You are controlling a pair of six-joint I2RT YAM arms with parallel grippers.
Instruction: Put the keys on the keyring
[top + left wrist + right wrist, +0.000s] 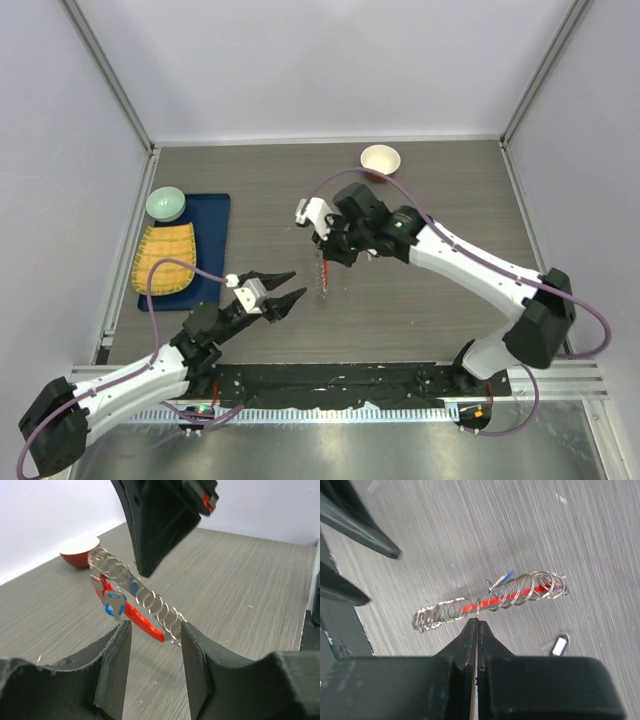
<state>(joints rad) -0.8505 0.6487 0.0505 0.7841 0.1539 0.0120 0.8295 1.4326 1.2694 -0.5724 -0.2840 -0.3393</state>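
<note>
Dangling from the right gripper (476, 626), the keyring (152, 601) is held over the middle of the table (450, 190). The gripper's fingers are pressed together on one silvery loop near the middle of the coiled chain, and the red bar (139, 621) runs along beside the coils. A blue-headed key (114, 605) hangs at the bar's upper part (a silvery piece seems to sit with it, too blurred to separate). The chain's low end hangs clear of the wood.

A black-and-white oval key (560, 645) lies on the table, apart from the ring and partly cut off by the gripper body in the right wrist view. The left gripper (296, 283) is partly open just beside the ring. From its own camera the chain's lower end shows between its two fingers (114, 670), close to one of them.

Farther off, a white-rimmed red bowl (380, 158) stands at the far edge. A blue tray (212, 215) lies at the left, partly covered by a yellow woven mat (165, 262).
</note>
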